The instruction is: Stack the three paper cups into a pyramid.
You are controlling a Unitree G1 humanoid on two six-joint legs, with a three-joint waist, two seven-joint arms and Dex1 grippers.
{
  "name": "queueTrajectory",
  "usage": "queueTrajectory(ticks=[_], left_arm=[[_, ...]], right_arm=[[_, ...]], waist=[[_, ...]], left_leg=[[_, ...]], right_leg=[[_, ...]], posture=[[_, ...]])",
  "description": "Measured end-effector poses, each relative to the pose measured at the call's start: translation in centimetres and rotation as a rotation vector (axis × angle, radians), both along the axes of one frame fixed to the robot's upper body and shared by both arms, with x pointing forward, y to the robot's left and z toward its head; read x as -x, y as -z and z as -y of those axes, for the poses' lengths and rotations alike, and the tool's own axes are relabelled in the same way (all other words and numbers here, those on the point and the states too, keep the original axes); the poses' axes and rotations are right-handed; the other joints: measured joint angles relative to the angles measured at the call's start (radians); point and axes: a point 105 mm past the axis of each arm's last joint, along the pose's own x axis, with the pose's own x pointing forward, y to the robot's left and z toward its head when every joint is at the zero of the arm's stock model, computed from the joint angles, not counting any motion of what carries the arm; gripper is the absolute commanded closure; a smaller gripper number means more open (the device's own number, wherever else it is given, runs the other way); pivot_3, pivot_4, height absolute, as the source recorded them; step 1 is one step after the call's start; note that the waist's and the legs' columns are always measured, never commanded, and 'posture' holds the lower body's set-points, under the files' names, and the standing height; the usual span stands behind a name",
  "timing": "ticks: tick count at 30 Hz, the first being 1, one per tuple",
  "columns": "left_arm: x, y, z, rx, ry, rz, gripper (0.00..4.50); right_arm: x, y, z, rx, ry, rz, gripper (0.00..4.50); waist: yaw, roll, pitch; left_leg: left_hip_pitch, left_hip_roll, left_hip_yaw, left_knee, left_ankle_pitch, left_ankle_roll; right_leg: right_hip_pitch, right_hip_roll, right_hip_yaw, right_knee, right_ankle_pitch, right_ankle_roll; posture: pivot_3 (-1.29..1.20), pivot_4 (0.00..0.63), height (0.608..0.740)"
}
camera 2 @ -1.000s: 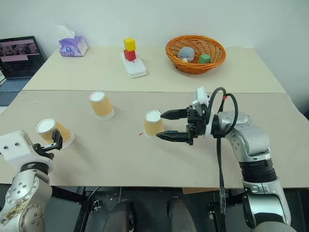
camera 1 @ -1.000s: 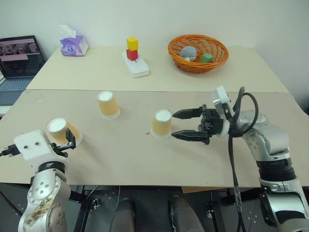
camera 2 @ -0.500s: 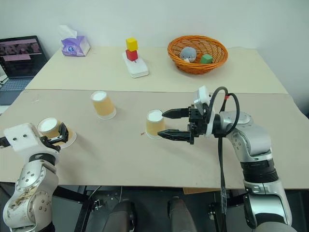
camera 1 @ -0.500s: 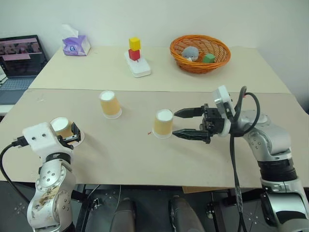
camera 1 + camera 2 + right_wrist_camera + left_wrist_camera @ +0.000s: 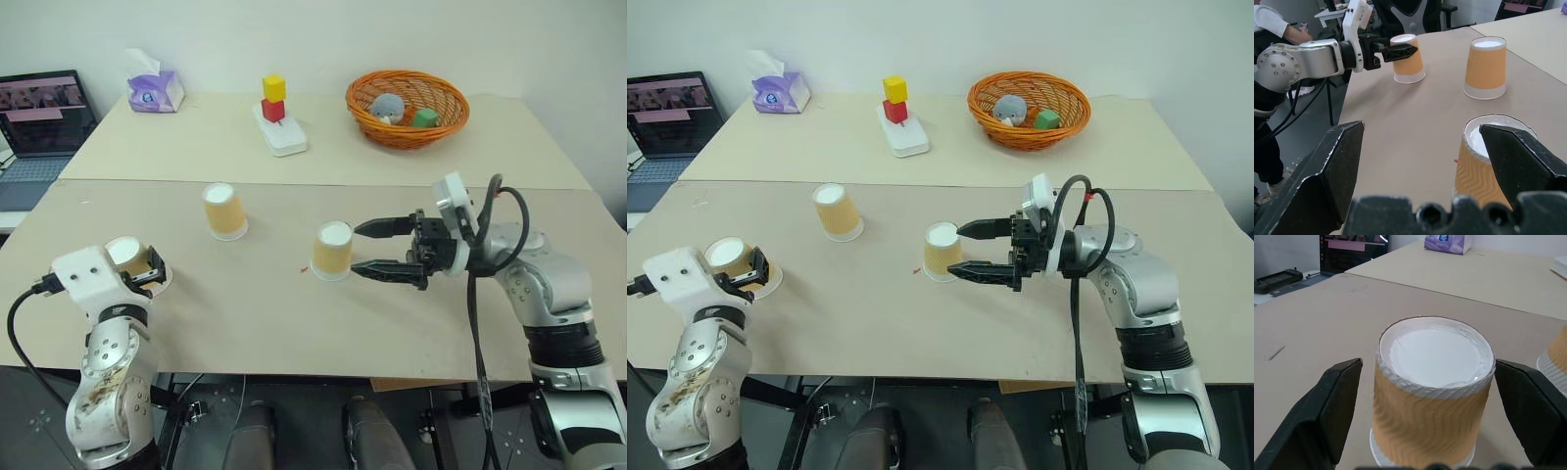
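Three paper cups stand upside down on the near table [image 5: 245,313], each apart from the others. The left cup [image 5: 127,253] sits between the fingers of my left gripper [image 5: 149,270], which is open; the left wrist view has this cup [image 5: 1432,396] centred, with a finger on either side and a gap to each. Further back stands a second cup [image 5: 223,211]. The centre cup [image 5: 332,250] has my right gripper [image 5: 357,249] just to its right, level and open, fingertips at the cup's side. No pyramid is standing.
On the far table are an orange basket [image 5: 407,106] with toys, stacked red and yellow blocks [image 5: 273,99] on a white base, and a tissue pack [image 5: 155,91]. A laptop [image 5: 39,113] sits far left. A person [image 5: 1273,24] is beyond the table's left end.
My left gripper has pushed forward so its open fingers now flank the left cup. The right gripper and the other two cups have stayed put.
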Motion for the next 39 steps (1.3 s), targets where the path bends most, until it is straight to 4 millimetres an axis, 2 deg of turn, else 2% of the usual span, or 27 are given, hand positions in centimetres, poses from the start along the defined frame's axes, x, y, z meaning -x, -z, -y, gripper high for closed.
queueTrajectory(ticks=[5,8,10,12,13,15,21,24,26,29,35,37,39], left_arm=[[-0.4,0.0,0.4,-0.007,0.018,0.005,0.0],[-0.4,0.0,0.4,-0.009,0.018,0.01,0.64],[-0.4,0.0,0.5,-0.007,0.016,0.014,1.3],[-0.4,0.0,0.4,-0.011,0.014,0.012,1.3],[-0.4,0.0,0.4,-0.013,0.014,0.012,1.67],[-0.4,0.0,0.4,-0.018,0.013,0.011,1.88],[-0.6,-0.1,0.8,-0.047,0.024,0.008,1.88],[-0.9,-0.8,1.5,-0.087,0.067,0.032,1.88],[-1.6,-2.7,2.3,-0.138,0.121,0.088,1.88],[-2.5,-6.6,3.9,-0.204,0.217,0.218,1.88],[-2.8,-13.8,9.5,-0.298,0.557,0.466,1.88],[-2.7,-15.4,10.7,-0.285,0.654,0.517,1.88],[-2.6,-16.0,11.7,-0.267,0.745,0.533,1.88]], right_arm=[[0.0,0.0,0.1,0.001,0.002,0.001,0.09],[0.0,-0.1,0.1,0.002,0.005,0.003,0.0],[-0.1,-0.1,0.2,0.0,0.008,0.005,0.0],[-0.1,-0.2,0.3,-0.001,0.01,0.006,0.0],[-0.1,-0.2,0.3,-0.002,0.012,0.007,0.0],[-0.1,-0.3,0.4,-0.004,0.015,0.008,0.0],[-0.2,-0.3,0.4,-0.005,0.016,0.008,0.0],[-0.2,-0.3,0.4,-0.006,0.017,0.007,0.0],[-0.2,-0.3,0.4,-0.006,0.018,0.005,0.0],[-0.3,-0.4,0.3,-0.008,0.016,0.008,0.0],[-0.5,-0.4,0.4,-0.011,0.021,0.004,0.0],[-0.5,-0.4,0.5,-0.012,0.023,0.004,0.0],[-0.5,-0.4,0.5,-0.012,0.025,0.004,0.0]], waist=[[-0.001,0.0,0.0],[0.0,0.0,0.0],[0.0,0.0,0.0],[0.0,0.0,0.0],[0.0,0.0,0.0],[0.0,0.0,0.0],[0.0,0.0,0.0],[0.0,0.0,0.0],[0.001,0.0,0.0],[0.004,0.0,0.0],[0.004,0.0,0.0],[0.002,0.0,0.0],[-0.001,0.0,0.0]], left_leg=[[0.0,0.0,0.0,0.0,0.0,0.0],[0.0,0.0,-0.001,0.0,0.0,-0.001],[0.0,0.0,-0.001,0.0,0.001,-0.001],[0.0,0.0,-0.001,0.0,0.001,-0.001],[0.0,0.0,-0.001,0.0,0.001,-0.001],[0.0,0.0,-0.001,0.0,0.001,-0.001],[0.0,0.0,-0.001,0.0,0.001,-0.002],[-0.001,0.0,-0.001,0.0,0.002,-0.004],[-0.001,0.0,-0.001,0.0,0.003,-0.005],[-0.001,-0.001,-0.001,0.0,0.003,-0.005],[-0.002,-0.001,-0.002,0.0,0.003,-0.005],[-0.002,-0.001,-0.002,0.0,0.003,-0.005],[-0.002,-0.001,-0.002,0.0,0.003,-0.005]], right_leg=[[0.0,0.0,0.0,0.0,0.0,0.0],[0.0,0.0,0.0,0.0,0.0,0.0],[0.0,-0.001,0.0,0.0,0.0,0.0],[0.0,-0.001,0.0,0.0,0.0,0.0],[0.0,-0.001,0.0,0.0,0.0,0.0],[0.0,-0.001,0.0,0.0,0.0,0.0],[0.0,-0.001,0.0,0.0,0.0,0.0],[0.0,-0.001,-0.001,0.0,0.0,0.0],[0.0,-0.001,-0.002,0.0,0.0,0.0],[0.0,-0.001,-0.002,0.0,0.0,0.0],[0.0,-0.001,-0.002,0.0,0.0,0.001],[0.0,-0.001,-0.002,0.0,0.0,0.001],[0.0,-0.001,-0.002,0.0,0.0,0.001]], posture=[[0.0,0.15,0.658],[0.0,0.15,0.658],[0.0,0.15,0.658],[0.0,0.15,0.658],[0.0,0.15,0.658],[0.0,0.15,0.658],[0.0,0.15,0.658],[0.0,0.15,0.658],[0.0,0.15,0.658],[0.0,0.15,0.658],[0.0,0.15,0.658],[0.0,0.15,0.658],[0.0,0.15,0.658]])
